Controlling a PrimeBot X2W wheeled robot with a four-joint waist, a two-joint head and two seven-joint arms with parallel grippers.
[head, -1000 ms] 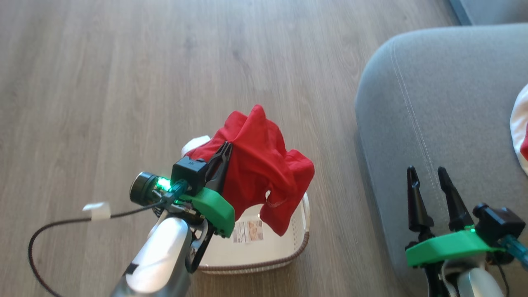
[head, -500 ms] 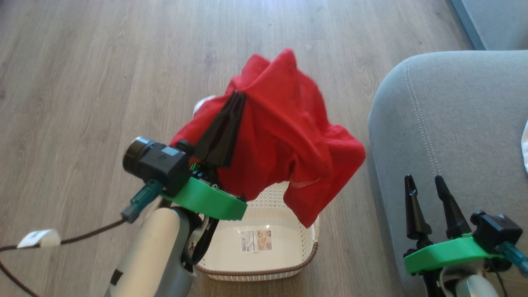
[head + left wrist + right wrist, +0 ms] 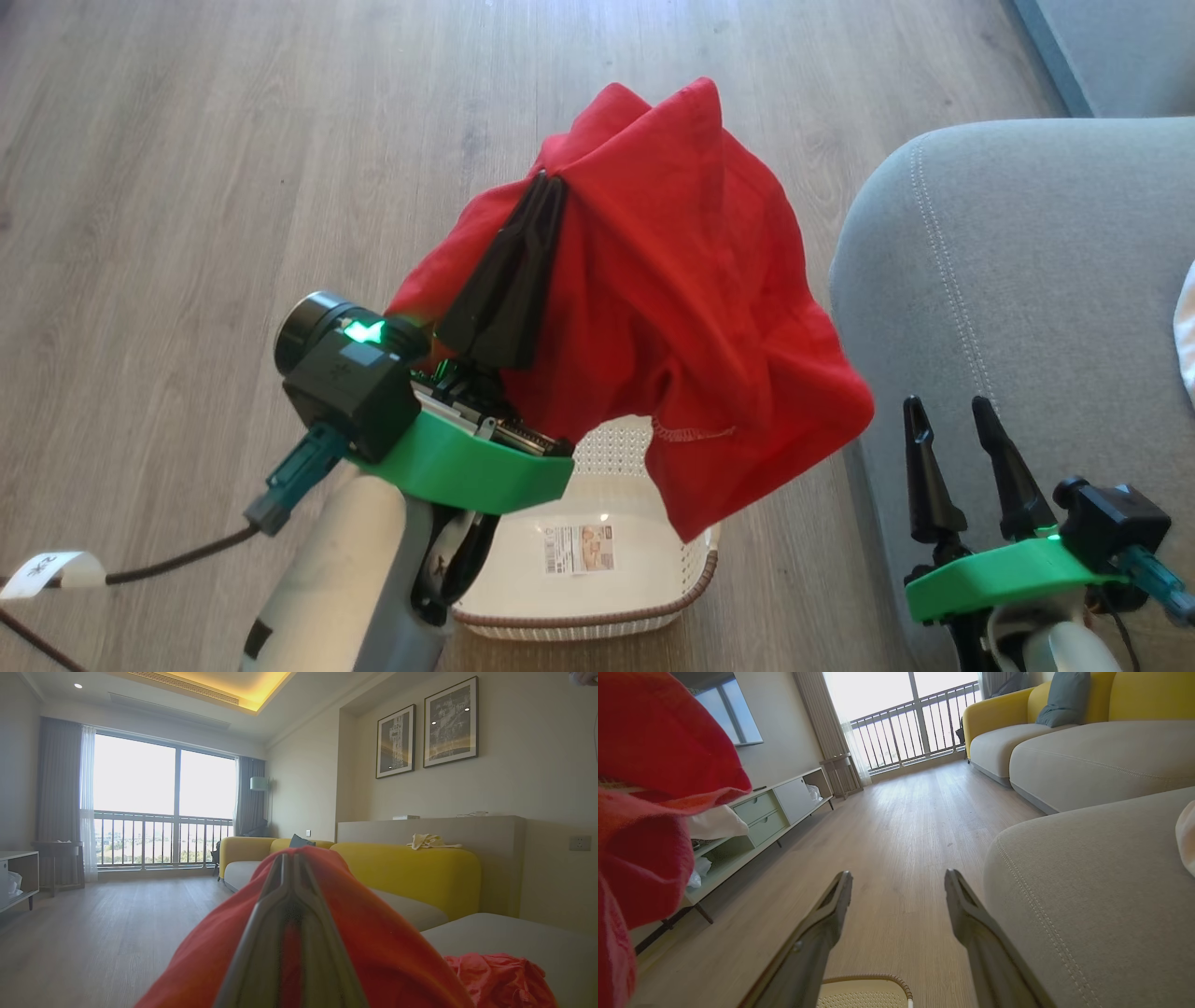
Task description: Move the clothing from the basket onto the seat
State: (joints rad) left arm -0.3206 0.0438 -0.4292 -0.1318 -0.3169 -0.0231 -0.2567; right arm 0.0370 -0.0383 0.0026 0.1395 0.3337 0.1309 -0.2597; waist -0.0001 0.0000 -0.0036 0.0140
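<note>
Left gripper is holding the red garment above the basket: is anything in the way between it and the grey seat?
Nothing stands on the floor between the garment, pinched in the left gripper, and the seat. The open right gripper hangs at the seat's near edge, close to that path; the basket sits below.

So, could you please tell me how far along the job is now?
Not done yet: a white cloth already lies on the seat. In hand: the left gripper is shut on a red garment, lifted above the basket, whose visible floor is bare apart from a label. Left: carry it to the seat and release. The right gripper is open and empty.
</note>
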